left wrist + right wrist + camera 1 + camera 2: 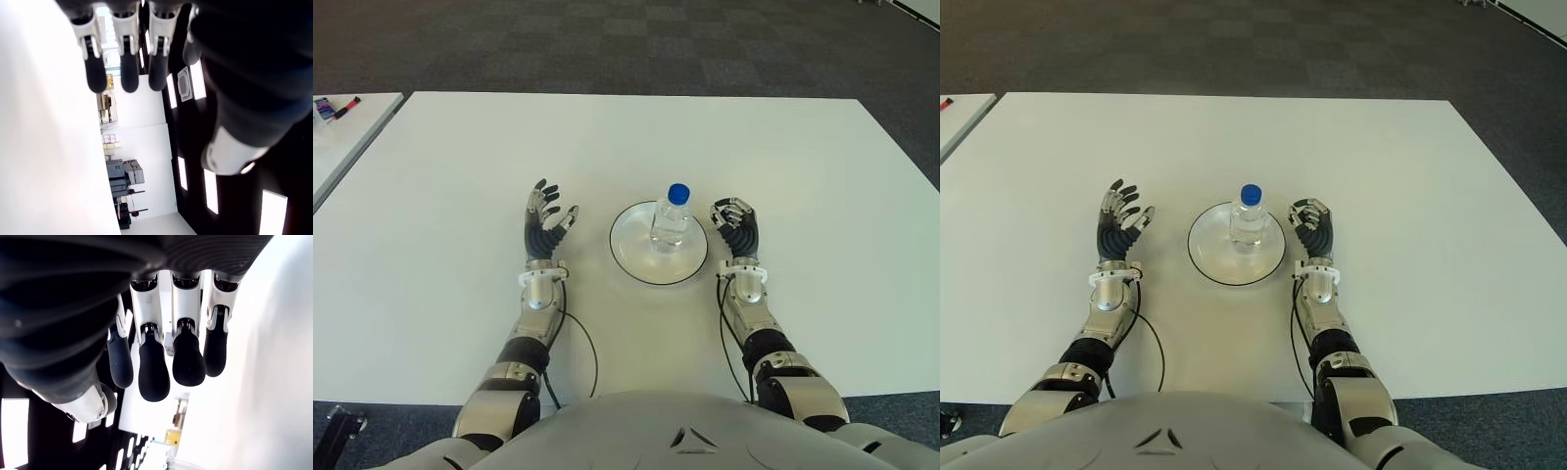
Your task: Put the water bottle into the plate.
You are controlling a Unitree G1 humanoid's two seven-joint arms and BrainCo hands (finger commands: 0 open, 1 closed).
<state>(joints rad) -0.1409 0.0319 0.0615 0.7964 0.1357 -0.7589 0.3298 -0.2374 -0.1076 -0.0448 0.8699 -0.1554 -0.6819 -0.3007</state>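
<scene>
Right hand (734, 227) shows just beside the plate's right rim, fingers curled partway with nothing between them — my own wrist camera shows the dark fingertips (154, 372) bent over an empty palm. My left hand (546, 220) shows on the other side of the plate, farther from it, fingers spread and relaxed, holding nothing.

The clear plastic water bottle with the blue cap (672, 217) stands upright in the middle of the round white plate with a dark rim (631, 257), long axis vertical, on the white table (460, 166). From my right hand it lies to the left, close but apart; that hand is the nearer of the two.

I judge the placing done — what remains is drawing the right hand clear without brushing the bottle sideways.
</scene>
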